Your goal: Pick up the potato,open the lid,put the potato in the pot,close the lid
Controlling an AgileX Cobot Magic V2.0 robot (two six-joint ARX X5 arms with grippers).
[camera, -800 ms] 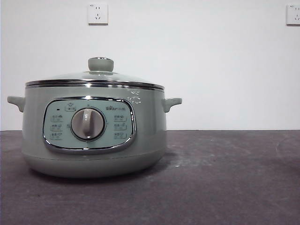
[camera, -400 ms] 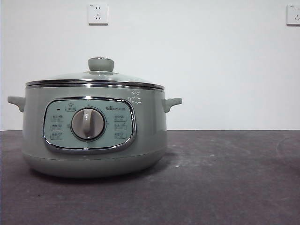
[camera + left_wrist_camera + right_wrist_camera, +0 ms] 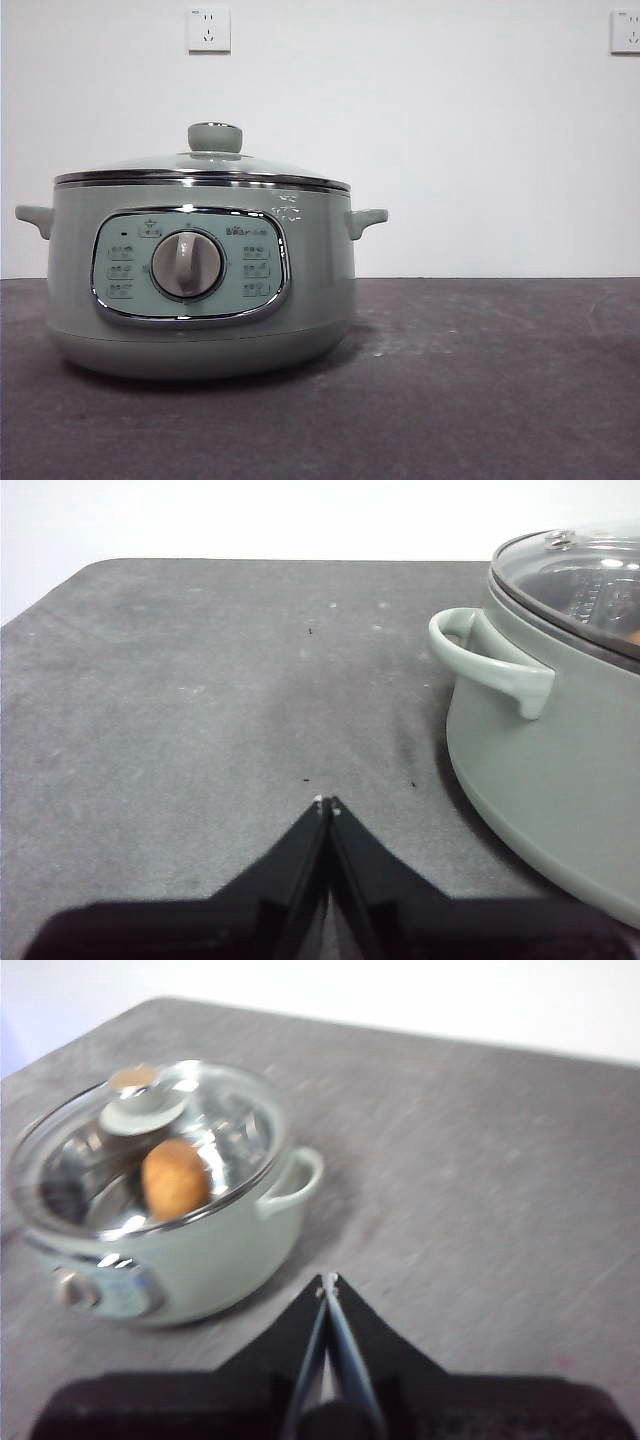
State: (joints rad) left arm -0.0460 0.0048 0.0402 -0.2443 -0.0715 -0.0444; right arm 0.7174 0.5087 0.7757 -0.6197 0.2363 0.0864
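Observation:
The pale green pot (image 3: 200, 275) stands on the dark table, left of centre in the front view, with its glass lid (image 3: 205, 165) seated on the rim. Through the lid (image 3: 150, 1155) in the right wrist view I see the orange-brown potato (image 3: 174, 1178) lying inside the pot (image 3: 190, 1250). My left gripper (image 3: 326, 805) is shut and empty, low over the table beside the pot's handle (image 3: 490, 665). My right gripper (image 3: 327, 1280) is shut and empty, raised well back from the pot. Neither arm shows in the front view.
Dark grey table (image 3: 480, 380) stretches to the right of the pot. A white wall with two sockets (image 3: 208, 30) stands behind. The table's edge (image 3: 60, 580) shows in the left wrist view.

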